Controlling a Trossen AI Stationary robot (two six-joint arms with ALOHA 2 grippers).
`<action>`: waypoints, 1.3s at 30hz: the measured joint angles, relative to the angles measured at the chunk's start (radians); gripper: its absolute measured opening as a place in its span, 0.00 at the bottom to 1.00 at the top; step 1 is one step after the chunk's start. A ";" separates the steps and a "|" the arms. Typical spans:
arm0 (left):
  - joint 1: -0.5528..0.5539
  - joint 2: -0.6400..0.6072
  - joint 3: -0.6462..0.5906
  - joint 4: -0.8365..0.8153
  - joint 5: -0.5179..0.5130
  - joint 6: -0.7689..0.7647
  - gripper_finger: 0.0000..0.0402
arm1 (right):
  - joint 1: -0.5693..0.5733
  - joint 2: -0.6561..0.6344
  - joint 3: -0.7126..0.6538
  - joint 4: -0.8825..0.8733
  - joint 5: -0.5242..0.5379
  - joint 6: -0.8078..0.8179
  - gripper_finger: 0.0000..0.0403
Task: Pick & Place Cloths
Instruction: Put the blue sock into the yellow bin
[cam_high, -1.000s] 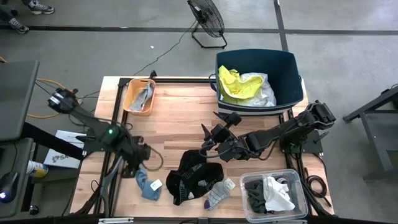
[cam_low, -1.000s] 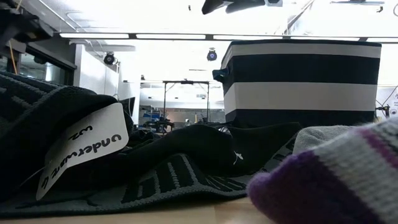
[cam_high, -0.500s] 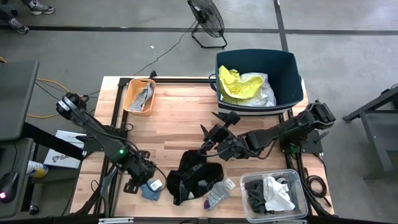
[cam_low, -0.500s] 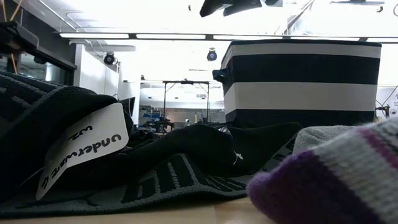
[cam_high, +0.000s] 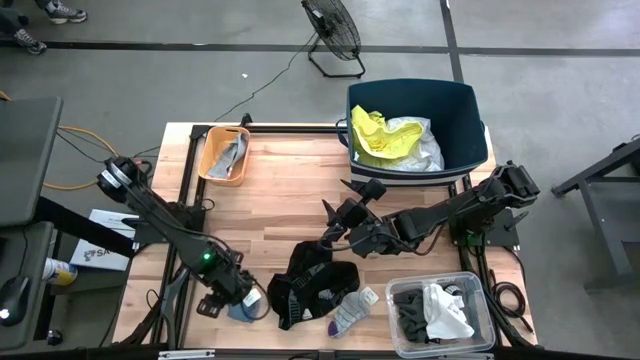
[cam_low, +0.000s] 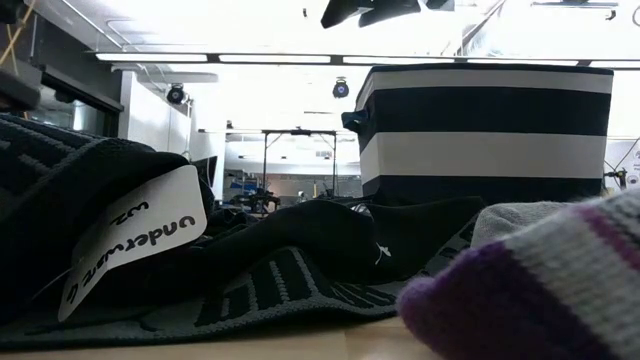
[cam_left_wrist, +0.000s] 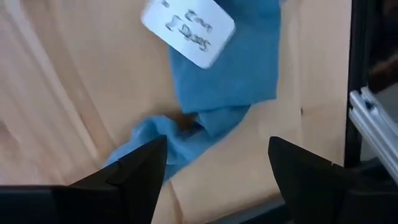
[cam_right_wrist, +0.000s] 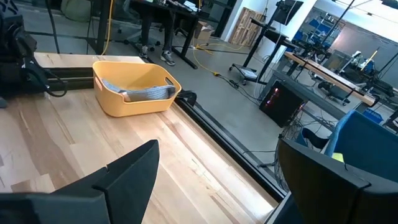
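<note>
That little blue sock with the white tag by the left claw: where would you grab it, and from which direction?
Probably at the bunched fold of the blue sock, away from its white tag. It lies flat on the table, so coming straight down suits; the left gripper hangs open right above it.

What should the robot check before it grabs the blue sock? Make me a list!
1. Left gripper open: ok, both fingers stand wide apart.
2. Blue sock between the fingers: ok, its bunched end lies in the gap in the left wrist view.
3. Gripper low enough to pinch: cannot tell; the high view only shows it right over the sock.
4. White tag out of the pinch: ok, it lies farther along the sock.
5. Black garment out of the way: ok, it lies beside the sock, apart from the gripper.
6. Right gripper out of the way: ok, it hangs open above the table's middle.
</note>
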 joint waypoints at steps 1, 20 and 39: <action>-0.006 0.002 0.000 -0.003 0.000 0.001 0.70 | 0.000 0.000 0.000 0.000 0.000 0.000 0.80; -0.063 0.088 -0.005 0.040 -0.035 0.080 0.72 | 0.000 0.000 0.000 -0.004 -0.007 0.006 0.80; -0.061 0.164 -0.005 0.049 -0.064 0.175 0.41 | 0.000 0.000 0.000 -0.008 -0.007 0.011 0.80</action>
